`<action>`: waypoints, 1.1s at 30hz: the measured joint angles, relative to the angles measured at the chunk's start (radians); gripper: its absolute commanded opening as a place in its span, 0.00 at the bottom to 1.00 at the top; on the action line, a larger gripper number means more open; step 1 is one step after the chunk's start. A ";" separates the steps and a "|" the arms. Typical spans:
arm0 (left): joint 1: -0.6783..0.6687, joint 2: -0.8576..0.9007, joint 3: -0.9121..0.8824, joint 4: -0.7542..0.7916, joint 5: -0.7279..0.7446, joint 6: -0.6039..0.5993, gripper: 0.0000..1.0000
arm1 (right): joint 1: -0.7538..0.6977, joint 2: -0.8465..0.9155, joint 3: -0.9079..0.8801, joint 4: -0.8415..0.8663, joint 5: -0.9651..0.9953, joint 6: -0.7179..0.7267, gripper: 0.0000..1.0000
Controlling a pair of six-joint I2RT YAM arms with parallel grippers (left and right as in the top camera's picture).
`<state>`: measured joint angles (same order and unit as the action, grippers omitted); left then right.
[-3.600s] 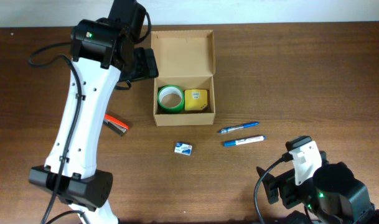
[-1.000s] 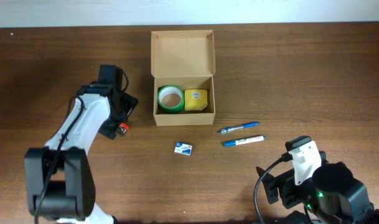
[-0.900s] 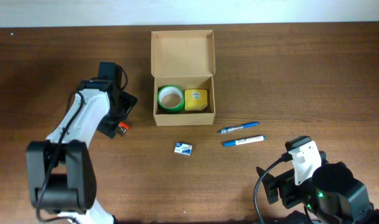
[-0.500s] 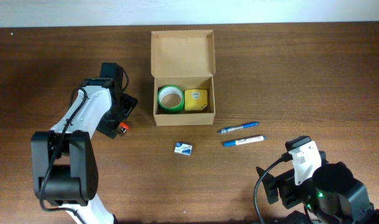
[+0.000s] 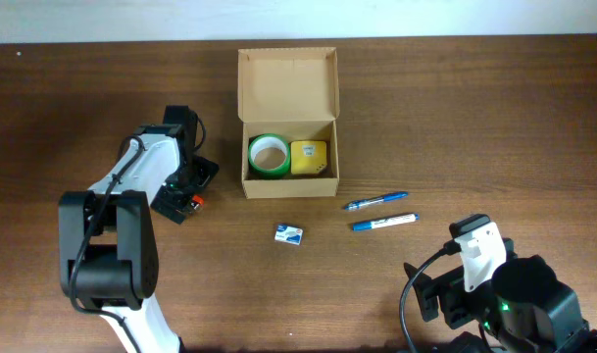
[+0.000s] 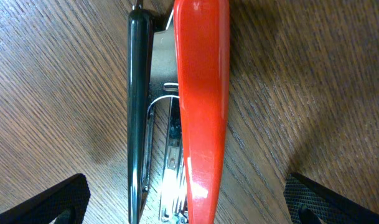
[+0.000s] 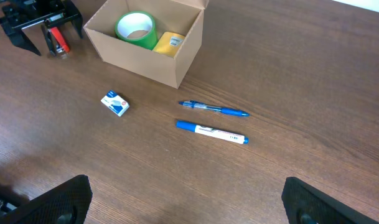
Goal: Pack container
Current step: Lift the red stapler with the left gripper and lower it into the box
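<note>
**A:** Brown wooden table (image 5: 494,108). The cardboard container (image 5: 288,83) sits far-middle with its flap lid open, and a green tape roll (image 5: 269,155) and a yellow block (image 5: 309,157) are inside.

**B:** Grippers?

**A:** The left gripper (image 6: 188,202) is spread wide either side of a red stapler (image 6: 201,93) that lies on its side just left of the box, not touching it. The right gripper (image 7: 186,205) is wide too, holding nothing. A blue pen (image 5: 375,201), a marker (image 5: 384,222) and a small blue-white packet (image 5: 289,233) lie in front.
</note>
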<state>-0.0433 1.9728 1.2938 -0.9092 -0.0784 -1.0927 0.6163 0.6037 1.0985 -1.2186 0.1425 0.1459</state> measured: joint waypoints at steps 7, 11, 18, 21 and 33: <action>0.001 -0.008 -0.035 0.045 0.005 0.000 0.93 | 0.000 0.000 0.000 0.000 0.000 -0.001 0.99; 0.001 -0.008 -0.038 0.069 0.016 0.000 0.68 | 0.000 0.000 0.000 0.000 0.000 0.000 0.99; 0.001 -0.008 -0.040 0.080 0.020 0.006 0.44 | 0.000 0.000 0.000 0.000 0.000 0.000 0.99; 0.001 -0.008 -0.040 0.080 0.020 0.007 0.35 | 0.000 0.000 0.000 0.000 0.000 0.000 0.99; 0.001 -0.008 -0.040 0.079 0.019 0.011 0.02 | 0.000 0.000 0.000 0.000 0.000 -0.001 0.99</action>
<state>-0.0425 1.9652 1.2533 -0.8299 -0.0597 -1.0817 0.6163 0.6037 1.0981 -1.2186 0.1425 0.1452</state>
